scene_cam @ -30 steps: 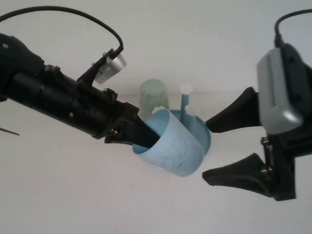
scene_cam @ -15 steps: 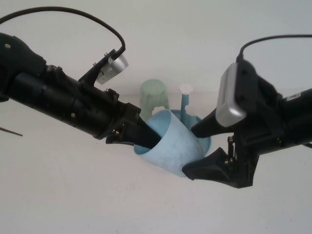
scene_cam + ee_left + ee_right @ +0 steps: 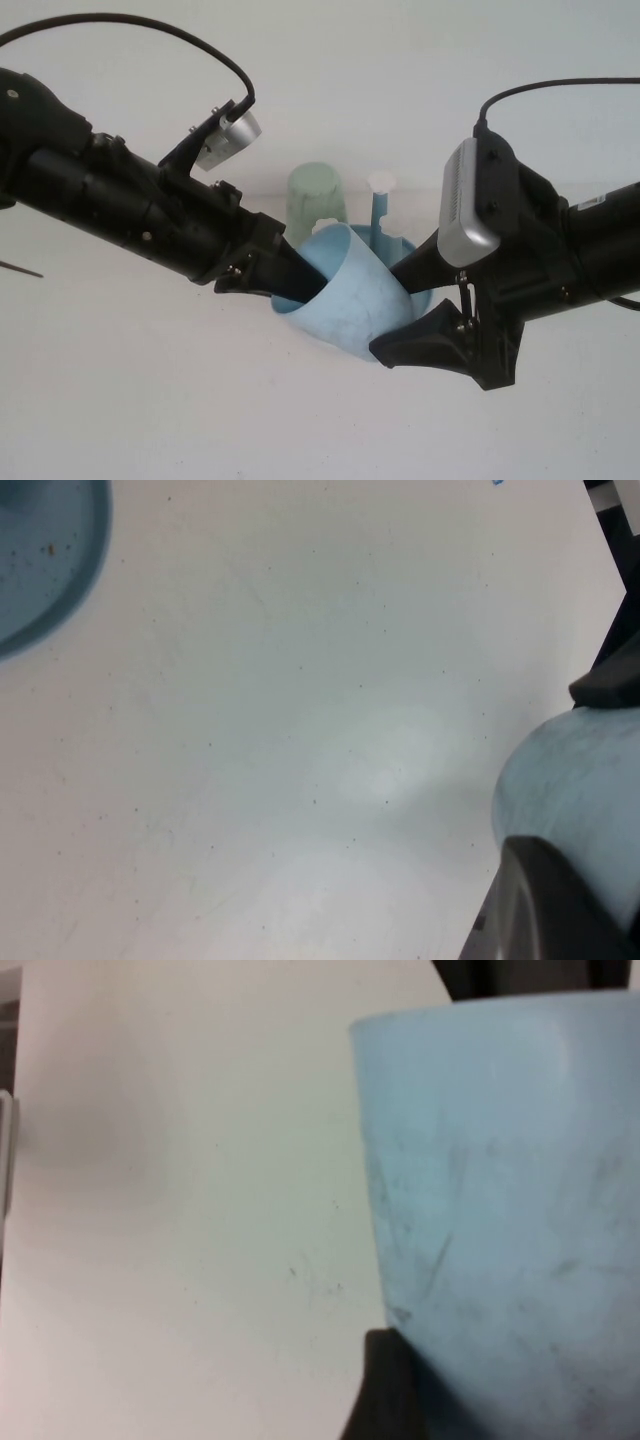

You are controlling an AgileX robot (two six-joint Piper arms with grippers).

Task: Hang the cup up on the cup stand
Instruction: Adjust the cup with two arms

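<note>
The light blue cup [image 3: 350,300] lies tilted on its side in the air, just in front of the cup stand [image 3: 378,215]. Its mouth faces my left gripper [image 3: 300,285], which is shut on the cup's rim with one finger inside. My right gripper [image 3: 385,312] has come in from the right, and its two fingers bear on opposite sides of the cup's base end. In the right wrist view the cup [image 3: 500,1190] fills the right half of the frame with a dark finger [image 3: 385,1390] against its wall. The left wrist view shows the cup [image 3: 570,780] beside a finger [image 3: 560,900].
A pale green cup [image 3: 317,195] sits upside down on a peg at the back of the stand. A white-capped peg [image 3: 380,183] stands free beside it. The stand's blue base [image 3: 40,560] shows in a corner of the left wrist view. White tabletop surrounds everything.
My right arm swung in from the right, and its jaws came around the cup's base end and narrowed onto it. The left arm and the cup stayed put.
</note>
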